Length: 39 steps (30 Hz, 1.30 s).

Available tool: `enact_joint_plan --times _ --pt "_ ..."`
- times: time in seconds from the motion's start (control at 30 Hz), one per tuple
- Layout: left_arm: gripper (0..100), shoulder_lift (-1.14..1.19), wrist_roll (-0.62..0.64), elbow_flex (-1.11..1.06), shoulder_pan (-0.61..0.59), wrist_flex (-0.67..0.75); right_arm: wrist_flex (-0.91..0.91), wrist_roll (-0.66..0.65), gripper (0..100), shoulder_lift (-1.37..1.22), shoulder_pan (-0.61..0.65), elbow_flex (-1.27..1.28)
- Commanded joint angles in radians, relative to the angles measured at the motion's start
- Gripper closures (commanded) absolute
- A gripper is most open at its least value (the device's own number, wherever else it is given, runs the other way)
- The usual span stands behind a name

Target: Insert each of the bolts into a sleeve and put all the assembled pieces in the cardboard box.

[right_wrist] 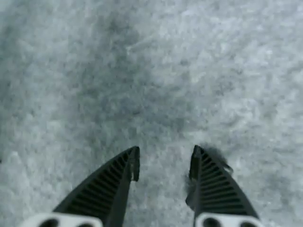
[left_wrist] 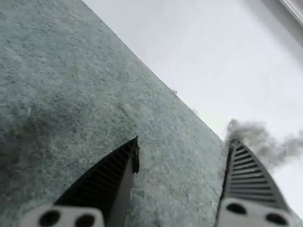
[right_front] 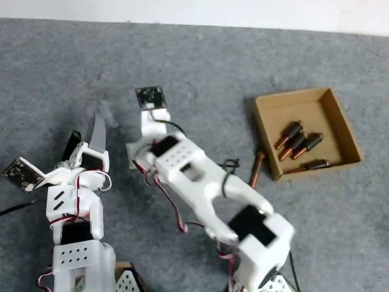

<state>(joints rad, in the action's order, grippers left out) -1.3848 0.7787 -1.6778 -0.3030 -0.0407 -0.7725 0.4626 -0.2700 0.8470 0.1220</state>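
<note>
Grey felt covers the desk [right_front: 200, 55]. Nearest me, the left gripper [left_wrist: 184, 142] hangs wide open over bare felt, holding nothing. The right gripper [right_wrist: 165, 148], about half open, is empty too. Farther out at 3 o'clock, the cardboard box [right_front: 265, 137] holds four assembled pieces [right_front: 298, 143], and one bolt [right_front: 257, 169] lies tight beside its 9 o'clock wall. My worry is a finger going for that bolt catching the wall, shoving the box or rolling the bolt away.

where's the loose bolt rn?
High view: the bolt lies on the grey mat, just outside the box, by its near-left corner.
</note>
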Motion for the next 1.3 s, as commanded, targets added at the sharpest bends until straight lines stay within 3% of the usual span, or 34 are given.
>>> enact_joint_plan --times 0.0,0.57,0.87,1.27 --pt "72 -0.012 0.006 0.038 -0.021 0.023 -0.062 0.037 84.4 -0.059 -0.022 -0.131" --pt "72 -0.012 0.006 0.036 -0.019 0.023 -0.206 0.06 84.7 -0.12 -0.071 -0.225" --pt "72 -0.012 0.006 0.035 -0.019 0.023 -0.407 0.064 84.7 -0.058 -0.085 -0.343" --pt "72 -0.012 0.006 0.035 -0.018 0.023 -0.354 0.068 84.7 0.008 -0.096 -0.131"
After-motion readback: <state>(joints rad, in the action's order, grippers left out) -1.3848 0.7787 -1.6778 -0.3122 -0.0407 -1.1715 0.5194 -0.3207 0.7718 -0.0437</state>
